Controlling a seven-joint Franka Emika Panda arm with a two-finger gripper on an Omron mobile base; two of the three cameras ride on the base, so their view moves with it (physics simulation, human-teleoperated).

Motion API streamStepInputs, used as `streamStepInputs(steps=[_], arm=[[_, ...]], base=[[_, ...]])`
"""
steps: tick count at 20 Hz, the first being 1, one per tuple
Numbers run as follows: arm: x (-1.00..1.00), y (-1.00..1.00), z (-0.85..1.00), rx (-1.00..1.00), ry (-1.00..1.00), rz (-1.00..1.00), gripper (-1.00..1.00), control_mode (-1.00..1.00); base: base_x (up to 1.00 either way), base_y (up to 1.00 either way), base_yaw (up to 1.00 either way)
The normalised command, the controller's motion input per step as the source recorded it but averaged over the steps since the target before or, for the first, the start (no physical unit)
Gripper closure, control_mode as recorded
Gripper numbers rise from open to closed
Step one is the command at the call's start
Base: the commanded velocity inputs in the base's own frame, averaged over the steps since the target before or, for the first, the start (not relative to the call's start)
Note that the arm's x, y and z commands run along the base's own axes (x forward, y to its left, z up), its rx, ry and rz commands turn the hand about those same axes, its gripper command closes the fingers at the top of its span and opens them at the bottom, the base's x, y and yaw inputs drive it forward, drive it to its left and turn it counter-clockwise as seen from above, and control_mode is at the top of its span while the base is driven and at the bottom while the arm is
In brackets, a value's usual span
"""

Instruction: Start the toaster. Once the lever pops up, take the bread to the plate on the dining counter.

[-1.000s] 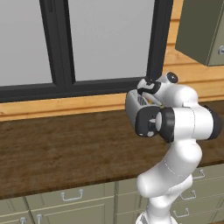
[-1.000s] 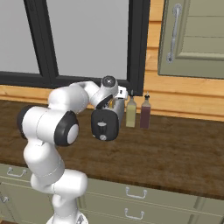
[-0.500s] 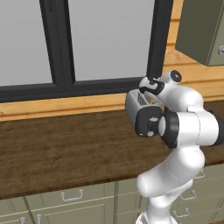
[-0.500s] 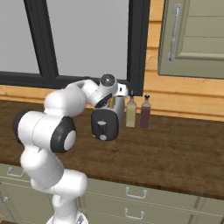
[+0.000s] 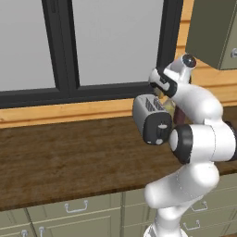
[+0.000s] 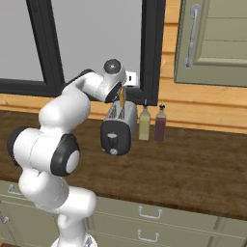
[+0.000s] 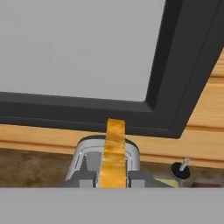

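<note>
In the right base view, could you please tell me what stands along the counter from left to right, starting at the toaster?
Toaster with the bread above its slot, then the pale yellow bottle, then the dark red bottle.

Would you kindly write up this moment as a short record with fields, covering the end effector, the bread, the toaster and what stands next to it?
end effector: above the toaster, closed on the bread
bread: tan slice, upright, gripped at its upper end between the fingertips
toaster: silver and black, on the wooden counter below the window
bottles: two right of the toaster, upright
cabinet: on the wall, door closed
</note>
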Motion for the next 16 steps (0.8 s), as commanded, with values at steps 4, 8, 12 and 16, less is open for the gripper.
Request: streamStepInputs(steps=[4, 8, 12, 16], arm=[[-0.56, 0.03, 0.87, 0.00, 0.00, 0.00, 1.00, -1.00], [-0.79, 0.00, 0.70, 0.00, 0.00, 0.00, 1.00, -1.00], [-0.59, 0.00, 0.57, 0.00, 0.00, 0.00, 1.00, -1.00], [-0.34, 0.00, 0.47, 0.00, 0.00, -0.01, 1.00, -1.00]], base=[[0.00, 0.00, 0.00], [0.00, 0.00, 0.00], [0.00, 0.00, 0.00], [0.00, 0.00, 0.00]])
